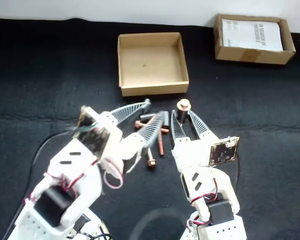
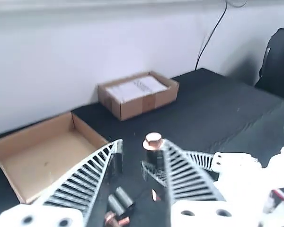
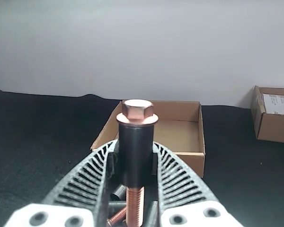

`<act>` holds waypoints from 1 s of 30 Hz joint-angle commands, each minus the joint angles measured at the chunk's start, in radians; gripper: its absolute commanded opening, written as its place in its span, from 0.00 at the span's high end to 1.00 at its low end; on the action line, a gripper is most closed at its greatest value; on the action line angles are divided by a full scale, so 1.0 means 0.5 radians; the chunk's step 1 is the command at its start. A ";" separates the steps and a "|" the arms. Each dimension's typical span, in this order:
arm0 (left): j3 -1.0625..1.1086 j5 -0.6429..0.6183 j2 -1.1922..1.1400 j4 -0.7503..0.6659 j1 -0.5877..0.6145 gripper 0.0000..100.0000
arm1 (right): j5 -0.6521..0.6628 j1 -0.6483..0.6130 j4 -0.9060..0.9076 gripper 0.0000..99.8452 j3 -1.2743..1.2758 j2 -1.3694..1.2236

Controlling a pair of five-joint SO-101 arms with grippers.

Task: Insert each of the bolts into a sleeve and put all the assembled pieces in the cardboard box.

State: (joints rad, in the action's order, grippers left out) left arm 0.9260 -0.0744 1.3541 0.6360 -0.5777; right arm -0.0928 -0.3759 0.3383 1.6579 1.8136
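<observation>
Thread of a copper hex-head bolt [image 3: 137, 112] comes out below a black cylindrical sleeve [image 3: 135, 151] in the right wrist view, and its lower end is cut off at the picture's edge. The right gripper [image 3: 135, 158] is clamped on that sleeve, a ribbed finger pressing each side, and holds it upright with the bolt's head seated on top.

From the high view the same piece shows as the round copper head [image 1: 183, 105] between the right gripper's [image 1: 183, 116] fingertips, with the black sleeve visible below it. It hangs above the black cloth table [image 1: 40, 75], near the front wall of the open brown cardboard box [image 1: 150, 90].

The left gripper [image 1: 156, 109] sits just beside it, fingers partly open with nothing held between them. Under and around those fingers lie the loose bolts and sleeves [image 1: 155, 137]. The fingers cover part of the heap, so a count is hard to make out. The wrist views catch only a few ends of it [image 2: 117, 202] [image 3: 117, 193].

In the left wrist view the held piece [image 2: 153, 144] stands beyond the left gripper's [image 2: 143, 143] own open fingers. One finger hides the sleeve's lower part.

Beyond the open box [image 2: 42, 163] [image 3: 194, 156], off to one side, is a second cardboard box [image 1: 250, 54] holding a white printed sheet [image 1: 252, 34].
</observation>
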 commanded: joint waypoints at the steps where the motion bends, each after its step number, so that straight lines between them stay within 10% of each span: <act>1: -0.038 0.006 0.109 0.009 0.023 0.98 | 0.006 0.026 0.032 0.99 0.293 0.029; 19: 1.260 -0.003 0.873 0.000 1.183 0.99 | 0.012 0.026 0.302 0.99 -0.216 -0.008; 30: 1.539 -0.006 0.876 -0.012 1.536 0.99 | 0.006 0.026 0.293 0.99 -0.984 -1.192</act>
State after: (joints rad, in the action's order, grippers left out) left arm 1.6763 -0.0744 1.7944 0.6222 0.1542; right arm -0.0928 -0.3744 0.4872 1.3326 1.3886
